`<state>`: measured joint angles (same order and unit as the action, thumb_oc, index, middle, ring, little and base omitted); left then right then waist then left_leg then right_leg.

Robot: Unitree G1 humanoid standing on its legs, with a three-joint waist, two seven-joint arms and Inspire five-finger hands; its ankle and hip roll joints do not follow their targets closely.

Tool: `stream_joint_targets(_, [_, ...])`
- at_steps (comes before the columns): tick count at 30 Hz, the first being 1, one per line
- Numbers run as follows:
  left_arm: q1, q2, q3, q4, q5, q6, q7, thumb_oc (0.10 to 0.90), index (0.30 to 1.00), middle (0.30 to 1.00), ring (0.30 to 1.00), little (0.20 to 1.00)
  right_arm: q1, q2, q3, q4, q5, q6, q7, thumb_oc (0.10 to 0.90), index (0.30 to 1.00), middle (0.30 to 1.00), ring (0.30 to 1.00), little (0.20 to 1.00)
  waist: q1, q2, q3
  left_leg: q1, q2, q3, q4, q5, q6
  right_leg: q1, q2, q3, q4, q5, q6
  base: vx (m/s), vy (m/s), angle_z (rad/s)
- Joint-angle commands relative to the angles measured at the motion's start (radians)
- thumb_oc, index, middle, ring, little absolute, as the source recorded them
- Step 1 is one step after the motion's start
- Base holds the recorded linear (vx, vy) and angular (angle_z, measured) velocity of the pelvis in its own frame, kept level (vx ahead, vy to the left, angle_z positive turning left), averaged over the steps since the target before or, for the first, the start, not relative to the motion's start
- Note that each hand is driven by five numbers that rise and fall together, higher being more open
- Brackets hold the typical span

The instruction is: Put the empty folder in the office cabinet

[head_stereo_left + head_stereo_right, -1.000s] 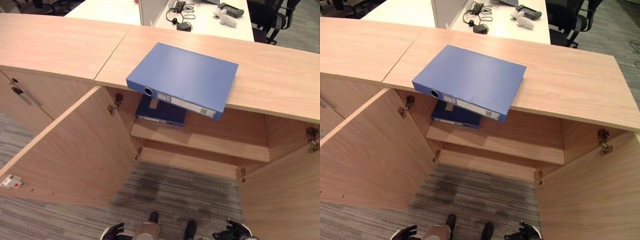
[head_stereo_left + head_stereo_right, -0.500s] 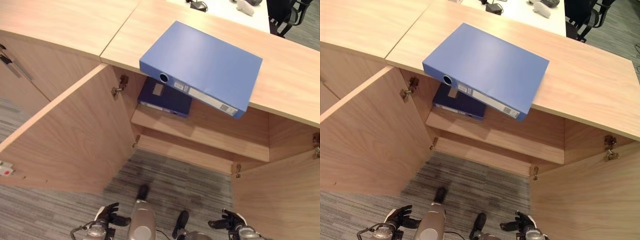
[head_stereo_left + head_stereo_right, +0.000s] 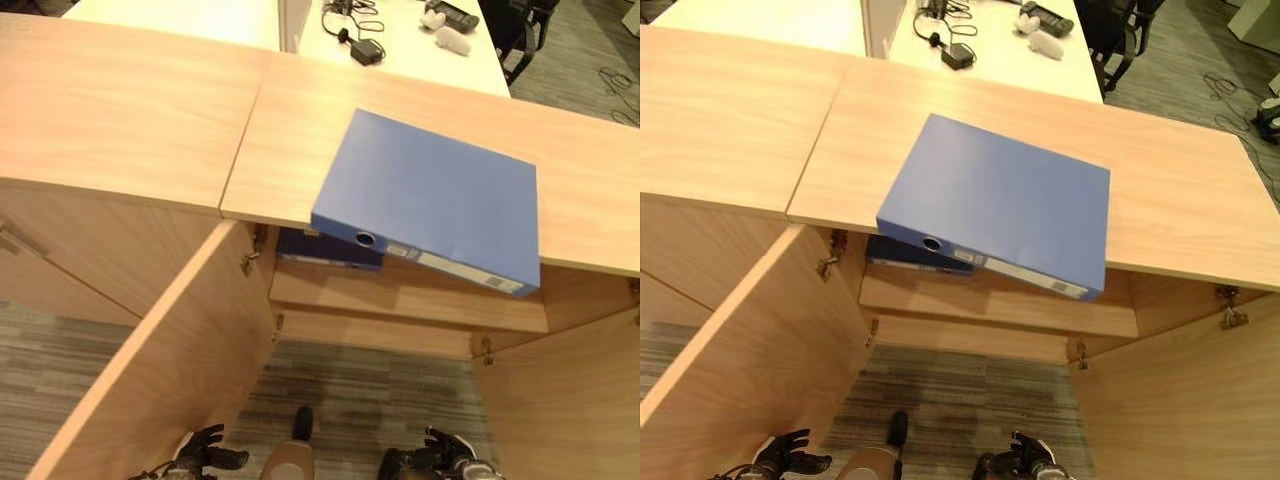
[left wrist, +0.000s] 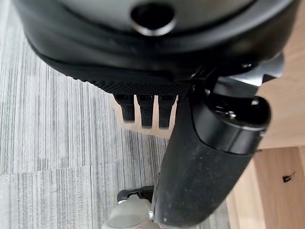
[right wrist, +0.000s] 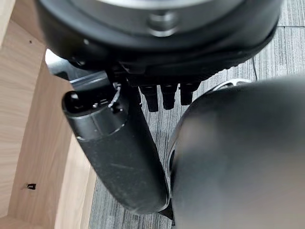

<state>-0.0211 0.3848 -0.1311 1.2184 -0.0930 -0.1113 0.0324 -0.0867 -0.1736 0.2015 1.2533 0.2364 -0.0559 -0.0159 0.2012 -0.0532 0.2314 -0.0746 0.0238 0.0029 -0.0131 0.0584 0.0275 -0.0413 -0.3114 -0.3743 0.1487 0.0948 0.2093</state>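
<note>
A light blue folder [image 3: 435, 205] lies flat on the wooden cabinet top [image 3: 300, 120], its spine overhanging the front edge above the open compartment. A darker blue folder [image 3: 325, 250] lies on the shelf [image 3: 430, 300] inside the cabinet, at its left end. Both hands hang low near the floor, far below the folder and holding nothing: my left hand [image 3: 205, 458] and my right hand [image 3: 447, 455]. In the wrist views the left hand's fingers [image 4: 145, 107] and the right hand's fingers [image 5: 164, 95] are straight and open.
Both cabinet doors stand open, the left door [image 3: 150, 370] swung far out and the right door [image 3: 570, 400] beside my right hand. A closed cabinet [image 3: 60, 250] adjoins at the left. Behind is a white desk [image 3: 250, 20] with cables and an office chair [image 3: 520, 25].
The whole picture has shifted, so the camera moved. The light blue folder keeps its place on the cabinet top, and both hands stay low and free.
</note>
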Motion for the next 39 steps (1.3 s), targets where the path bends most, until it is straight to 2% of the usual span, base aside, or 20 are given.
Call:
stream_joint_targets(1, [0.0, 0.026, 0.024, 0.004, -0.005, -0.031, 0.031, 0.8, 0.9, 0.9, 0.9, 0.9, -0.002, -0.099, -0.025, -0.05, -0.012, -0.005, -0.013, 0.8, 0.9, 0.9, 0.9, 0.9, 0.017, 0.048, -0.012, -0.008, 0.113, -0.079, 0.004, -0.073, -0.102, -0.002, -0.05, 0.104, -0.047, -0.031, 0.012, 0.17, -0.242, -0.1])
stream_joint_targets(2, [-0.003, 0.027, 0.025, 0.007, -0.001, -0.034, 0.032, 0.8, 0.9, 0.9, 0.9, 0.9, 0.004, -0.099, -0.028, -0.047, -0.013, -0.001, -0.009, 0.8, 0.9, 0.9, 0.9, 0.9, 0.008, 0.035, -0.019, -0.007, 0.11, -0.079, 0.002, -0.074, -0.11, 0.016, -0.048, 0.149, -0.088, -0.029, 0.023, 0.14, -0.241, -0.08])
stream_joint_targets(5, [0.005, 0.022, 0.032, 0.016, -0.004, -0.037, 0.031, 0.8, 0.9, 0.9, 0.9, 0.9, 0.024, -0.098, -0.026, -0.04, -0.029, 0.003, -0.006, 0.8, 0.9, 0.9, 0.9, 0.9, 0.008, 0.024, -0.035, 0.012, 0.116, -0.072, -0.031, -0.063, -0.128, 0.039, -0.043, 0.149, -0.111, -0.011, 0.045, 0.12, -0.221, 0.34])
stream_joint_targets(7, [0.01, 0.01, 0.035, 0.027, -0.011, -0.039, 0.033, 0.8, 0.9, 0.9, 0.9, 0.9, 0.031, -0.1, -0.022, -0.045, -0.039, 0.001, -0.005, 0.8, 0.9, 0.9, 0.9, 0.9, 0.001, 0.03, -0.041, 0.022, 0.144, -0.079, -0.048, -0.042, -0.151, 0.047, -0.021, 0.139, -0.126, -0.027, 0.044, 0.13, -0.258, 0.32])
stream_joint_targets(11, [0.017, -0.022, 0.022, 0.027, -0.019, -0.042, 0.033, 0.8, 0.9, 0.9, 0.9, 0.9, 0.037, -0.113, -0.014, -0.047, -0.038, -0.006, -0.008, 0.8, 0.9, 0.9, 0.9, 0.9, -0.009, 0.051, -0.049, 0.02, 0.191, -0.1, -0.066, -0.009, -0.187, 0.074, 0.029, 0.123, -0.178, -0.054, 0.031, 0.09, -0.279, 0.07])
stream_joint_targets(12, [0.018, -0.042, 0.013, 0.024, -0.025, -0.044, 0.031, 0.8, 0.9, 0.9, 0.9, 0.9, 0.034, -0.125, -0.009, -0.047, -0.035, -0.013, -0.009, 0.8, 0.9, 0.9, 0.9, 0.9, -0.011, 0.067, -0.054, 0.02, 0.218, -0.11, -0.074, 0.014, -0.209, 0.093, 0.062, 0.106, -0.206, -0.07, 0.018, 0.05, -0.24, -0.11])
stream_joint_targets(13, [0.019, -0.043, 0.013, 0.024, -0.025, -0.044, 0.032, 0.8, 0.9, 0.9, 0.9, 0.9, 0.035, -0.126, -0.009, -0.047, -0.034, -0.013, -0.009, 0.8, 0.9, 0.9, 0.9, 0.9, -0.013, 0.069, -0.053, 0.02, 0.22, -0.112, -0.074, 0.014, -0.21, 0.095, 0.065, 0.104, -0.208, -0.069, 0.017, 0.07, -0.354, -0.1])
stream_joint_targets(14, [0.021, -0.062, 0.0, 0.018, -0.031, -0.047, 0.03, 0.8, 0.9, 0.9, 0.9, 0.9, 0.035, -0.133, 0.002, -0.053, -0.031, -0.022, -0.007, 0.8, 0.9, 0.9, 0.9, 0.9, -0.014, 0.084, -0.057, 0.016, 0.251, -0.12, -0.074, 0.038, -0.233, 0.108, 0.1, 0.091, -0.227, -0.091, 0.002, 0.05, -0.26, -0.01])
stream_joint_targets(16, [0.019, -0.075, -0.007, 0.013, -0.034, -0.048, 0.029, 0.8, 0.9, 0.9, 0.9, 0.9, 0.032, -0.141, 0.011, -0.055, -0.026, -0.027, -0.005, 0.8, 0.9, 0.9, 0.9, 0.9, -0.013, 0.096, -0.059, 0.018, 0.27, -0.126, -0.074, 0.064, -0.251, 0.117, 0.128, 0.082, -0.236, -0.111, -0.012, 0.06, -0.294, 0.07])
stream_joint_targets(19, [0.019, -0.093, -0.013, 0.009, -0.036, -0.045, 0.027, 0.8, 0.9, 0.9, 0.9, 0.9, 0.031, -0.156, 0.018, -0.058, -0.026, -0.03, -0.005, 0.8, 0.9, 0.9, 0.9, 0.9, -0.017, 0.118, -0.059, 0.018, 0.287, -0.131, -0.071, 0.095, -0.266, 0.134, 0.151, 0.056, -0.236, -0.136, -0.026, 0.05, -0.172, 0.09])
stream_joint_targets(21, [0.016, -0.102, -0.019, 0.002, -0.035, -0.044, 0.028, 0.8, 0.9, 0.9, 0.9, 0.9, 0.029, -0.168, 0.017, -0.063, -0.025, -0.029, -0.005, 0.8, 0.9, 0.9, 0.9, 0.9, -0.027, 0.126, -0.055, 0.012, 0.29, -0.102, -0.063, 0.121, -0.26, 0.142, 0.156, 0.029, -0.236, -0.145, -0.032, 0.02, -0.14, 0.3])
stream_joint_targets(23, [0.012, -0.108, -0.025, -0.007, -0.028, -0.04, 0.025, 0.8, 0.9, 0.9, 0.9, 0.9, 0.027, -0.181, 0.012, -0.063, -0.027, -0.026, -0.006, 0.8, 0.9, 0.9, 0.9, 0.9, -0.04, 0.131, -0.049, 0.0, 0.282, -0.022, -0.048, 0.136, -0.243, 0.146, 0.154, -0.001, -0.236, -0.15, -0.04, -0.01, -0.097, 0.22])
stream_joint_targets(24, [0.012, -0.108, -0.025, -0.007, -0.028, -0.04, 0.025, 0.8, 0.9, 0.9, 0.9, 0.9, 0.027, -0.182, 0.012, -0.063, -0.027, -0.026, -0.006, 0.8, 0.9, 0.9, 0.9, 0.9, -0.039, 0.13, -0.049, 0.001, 0.281, -0.021, -0.048, 0.136, -0.243, 0.146, 0.153, 0.0, -0.236, -0.15, -0.04, -0.01, -0.05, 0.12])
stream_joint_targets(25, [0.012, -0.109, -0.027, -0.009, -0.023, -0.038, 0.022, 0.8, 0.9, 0.9, 0.9, 0.9, 0.023, -0.185, 0.012, -0.06, -0.03, -0.023, -0.007, 0.8, 0.9, 0.9, 0.9, 0.9, -0.042, 0.131, -0.048, -0.004, 0.275, 0.014, -0.039, 0.133, -0.236, 0.146, 0.151, -0.013, -0.236, -0.15, -0.044, -0.01, -0.066, 0.16])
stream_joint_targets(27, [0.013, -0.11, -0.031, -0.006, -0.009, -0.035, 0.016, 0.8, 0.9, 0.9, 0.9, 0.9, 0.015, -0.189, 0.02, -0.053, -0.039, -0.019, -0.008, 0.8, 0.9, 0.9, 0.9, 0.9, -0.04, 0.13, -0.049, -0.003, 0.252, 0.024, -0.001, 0.098, -0.224, 0.14, 0.154, -0.015, -0.236, -0.15, -0.053, -0.01, -0.14, 0.36])
stream_joint_targets(29, [0.025, -0.11, -0.031, 0.009, -0.005, -0.034, 0.013, 0.8, 0.9, 0.9, 0.9, 0.9, 0.012, -0.187, 0.035, -0.043, -0.055, -0.017, -0.005, 0.8, 0.9, 0.9, 0.9, 0.9, -0.024, 0.103, -0.044, -0.005, 0.129, -0.095, 0.084, -0.03, -0.179, 0.124, 0.164, 0.014, -0.236, -0.144, -0.078, 0.01, -0.23, -0.11])
stream_joint_targets(30, [0.031, -0.11, -0.033, 0.013, -0.001, -0.034, 0.01, 0.8, 0.9, 0.9, 0.9, 0.9, 0.016, -0.181, 0.037, -0.04, -0.06, -0.018, -0.006, 0.8, 0.9, 0.9, 0.9, 0.9, -0.023, 0.092, -0.047, 0.001, 0.089, -0.105, 0.101, -0.065, -0.162, 0.126, 0.175, 0.018, -0.236, -0.145, -0.086, 0.03, -0.144, -0.8])
stream_joint_targets(32, [0.033, -0.109, -0.039, 0.015, 0.009, -0.034, 0.007, 0.8, 0.9, 0.9, 0.9, 0.9, 0.02, -0.173, 0.034, -0.037, -0.061, -0.018, -0.01, 0.8, 0.9, 0.9, 0.9, 0.9, -0.029, 0.081, -0.045, 0.0, 0.046, -0.082, 0.135, -0.083, -0.148, 0.138, 0.173, 0.007, -0.236, -0.145, -0.092, 0.05, -0.038, -0.33])
stream_joint_targets(35, [0.022, -0.101, -0.044, -0.004, 0.017, -0.03, 0.008, 0.8, 0.9, 0.9, 0.9, 0.9, 0.019, -0.167, 0.023, -0.04, -0.051, -0.016, -0.017, 0.8, 0.9, 0.9, 0.9, 0.9, -0.026, 0.07, -0.036, -0.048, 0.025, -0.01, 0.159, -0.072, -0.143, 0.142, 0.161, -0.008, -0.235, -0.141, -0.089, 0.02, 0.017, 0.16])
stream_joint_targets(39, [0.022, -0.089, -0.037, 0.0, 0.028, -0.026, 0.005, 0.8, 0.9, 0.9, 0.9, 0.9, 0.018, -0.158, 0.02, -0.029, -0.053, -0.013, -0.018, 0.8, 0.9, 0.9, 0.9, 0.9, -0.016, 0.06, -0.037, -0.045, 0.023, 0.005, 0.146, -0.074, -0.132, 0.15, 0.167, -0.006, -0.222, -0.144, -0.089, 0.07, 0.05, 0.23])
